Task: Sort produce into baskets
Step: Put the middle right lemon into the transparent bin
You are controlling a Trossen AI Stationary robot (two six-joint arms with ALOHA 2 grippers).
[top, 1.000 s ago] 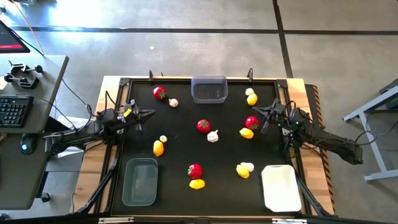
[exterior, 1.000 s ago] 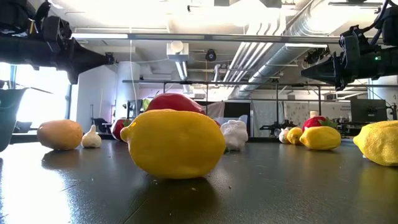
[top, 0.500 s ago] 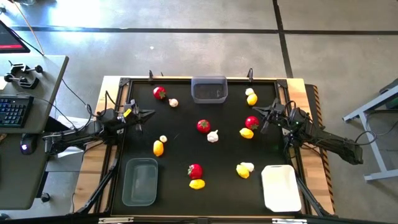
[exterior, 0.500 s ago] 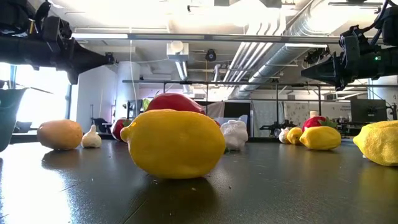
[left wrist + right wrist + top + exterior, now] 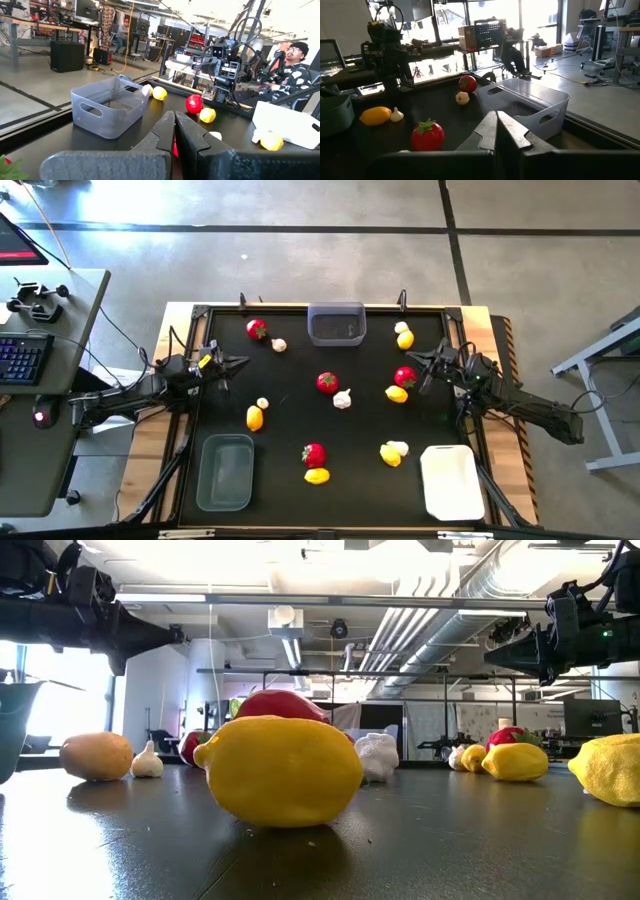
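Observation:
Red fruits [image 5: 327,383], yellow lemons [image 5: 255,418] and whitish garlic bulbs [image 5: 342,399] lie scattered on the black table, each resting on the tabletop. One grey basket [image 5: 336,324] stands at the far edge in the middle, another grey basket [image 5: 225,472] at the near left, and a white basket [image 5: 449,480] at the near right. My left gripper [image 5: 240,363] hangs shut over the table's left edge, pointing level inward. My right gripper [image 5: 412,360] hangs shut over the right edge, near a red fruit [image 5: 405,377]. Neither holds anything.
A desk with a keyboard [image 5: 20,358] stands left of the table. A person [image 5: 292,57] sits beyond the table's right side. In the low view a lemon [image 5: 283,771] lies close to the near edge. Bare tabletop shows between the pieces.

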